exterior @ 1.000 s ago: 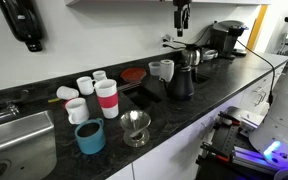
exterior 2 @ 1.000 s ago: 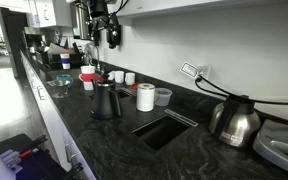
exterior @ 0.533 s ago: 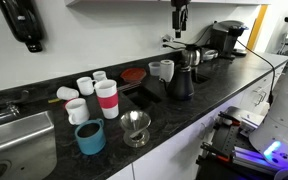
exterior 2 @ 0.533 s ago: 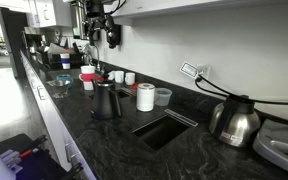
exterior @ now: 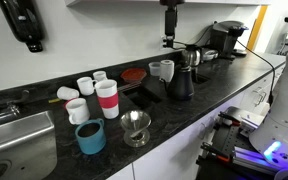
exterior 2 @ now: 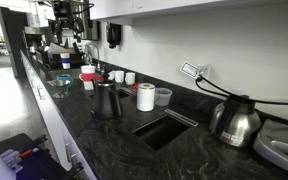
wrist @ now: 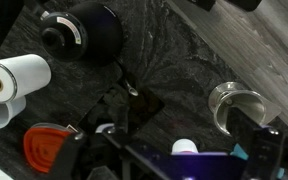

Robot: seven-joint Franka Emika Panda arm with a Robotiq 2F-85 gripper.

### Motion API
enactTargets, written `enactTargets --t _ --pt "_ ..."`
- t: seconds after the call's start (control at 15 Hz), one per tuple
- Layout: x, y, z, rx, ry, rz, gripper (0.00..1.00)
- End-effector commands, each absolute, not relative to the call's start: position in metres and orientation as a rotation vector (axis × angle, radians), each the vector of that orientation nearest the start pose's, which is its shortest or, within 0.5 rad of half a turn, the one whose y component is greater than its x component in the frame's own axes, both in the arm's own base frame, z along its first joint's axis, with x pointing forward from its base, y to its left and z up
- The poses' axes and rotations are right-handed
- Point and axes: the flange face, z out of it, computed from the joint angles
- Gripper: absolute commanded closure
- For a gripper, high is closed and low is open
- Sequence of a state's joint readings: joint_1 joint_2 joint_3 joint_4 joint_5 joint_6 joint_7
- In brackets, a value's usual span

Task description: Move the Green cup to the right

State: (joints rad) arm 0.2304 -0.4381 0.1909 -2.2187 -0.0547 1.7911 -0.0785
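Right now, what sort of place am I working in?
Probably a kitchenette or coffee corner: a dark stone counter with a steel sink, a black kettle, and what looks like a coffee machine at the far end.

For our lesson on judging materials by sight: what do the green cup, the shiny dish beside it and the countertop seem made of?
Green cup: likely ceramic or plastic, matte; its teal side shows no glare. Shiny dish: probably polished metal; silvery with bright reflections. Countertop: polished dark stone or a laminate imitation; black, pale veining, slight sheen.
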Motion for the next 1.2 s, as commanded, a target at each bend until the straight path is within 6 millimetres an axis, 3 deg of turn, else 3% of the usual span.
enactTargets --t 0.0,0.4,0.6,0.8,1.13 --pt "0.384 0.181 0.545 -3.175 -0.805 -0.043 0.0" --pt "0.386 0.18 0.545 -3.161 -0.795 -0.05 0.0" --pt "0.384 0.216 0.543 -3.091 -0.915 -0.083 0.0" --pt "0.386 0.264 0.534 -3.012 -1.055 -0.114 0.0" --pt "0.413 0.312 0.518 -2.936 -1.073 -0.148 0.0"
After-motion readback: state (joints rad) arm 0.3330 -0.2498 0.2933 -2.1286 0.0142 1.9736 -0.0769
